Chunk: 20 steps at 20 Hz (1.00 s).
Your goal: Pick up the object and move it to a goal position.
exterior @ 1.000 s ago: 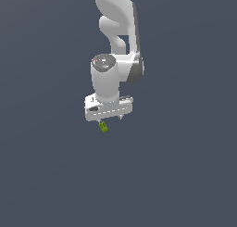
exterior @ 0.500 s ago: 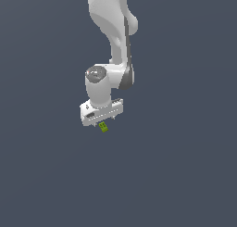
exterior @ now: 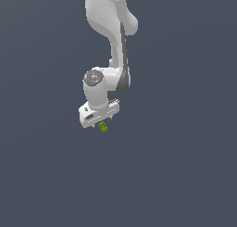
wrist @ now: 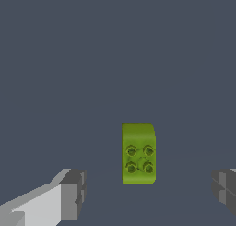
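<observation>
I see the pincer [wrist: 147, 190] spread wide, holding nothing. The block [wrist: 138, 153] lies on the flat grey surface [wrist: 115, 59] between the two fingers [wrist: 73, 193], touching neither. In the exterior view, the block [exterior: 103, 127] sits just below the pincer [exterior: 102, 123].

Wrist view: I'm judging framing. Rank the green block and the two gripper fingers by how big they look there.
1. Finger with the white body, largest.
2. Lime-green block.
3. Other finger, smallest, though the frame edge cuts it off, so its rank is unsure.
</observation>
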Motion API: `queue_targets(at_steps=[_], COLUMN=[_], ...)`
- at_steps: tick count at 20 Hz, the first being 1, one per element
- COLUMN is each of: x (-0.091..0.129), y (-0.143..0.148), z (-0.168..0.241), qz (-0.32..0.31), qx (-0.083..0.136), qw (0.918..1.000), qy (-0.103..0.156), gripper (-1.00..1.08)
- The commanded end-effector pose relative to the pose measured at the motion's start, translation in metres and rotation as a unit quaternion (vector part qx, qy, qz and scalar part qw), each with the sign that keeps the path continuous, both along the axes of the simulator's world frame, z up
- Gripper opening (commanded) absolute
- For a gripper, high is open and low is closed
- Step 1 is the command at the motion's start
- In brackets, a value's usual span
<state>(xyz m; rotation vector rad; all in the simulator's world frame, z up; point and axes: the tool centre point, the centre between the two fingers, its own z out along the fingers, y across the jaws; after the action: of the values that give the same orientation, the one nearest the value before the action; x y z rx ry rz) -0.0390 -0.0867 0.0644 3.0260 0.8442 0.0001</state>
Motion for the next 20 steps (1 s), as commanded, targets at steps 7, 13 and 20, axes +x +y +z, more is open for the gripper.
queue_targets(at_steps=[7, 13, 20], x=[-0.001, -0.002, -0.001], y=[-0.001, -0.001, -0.001], z=[-0.007, -0.033, -0.052], qz=[0.003, 0.005, 0.005], qx=[0.000, 0.000, 0.000], qw=[1.0000, 1.0000, 1.0000], qy=[0.000, 0.000, 0.000], gripper=[1.00, 1.00, 1.00])
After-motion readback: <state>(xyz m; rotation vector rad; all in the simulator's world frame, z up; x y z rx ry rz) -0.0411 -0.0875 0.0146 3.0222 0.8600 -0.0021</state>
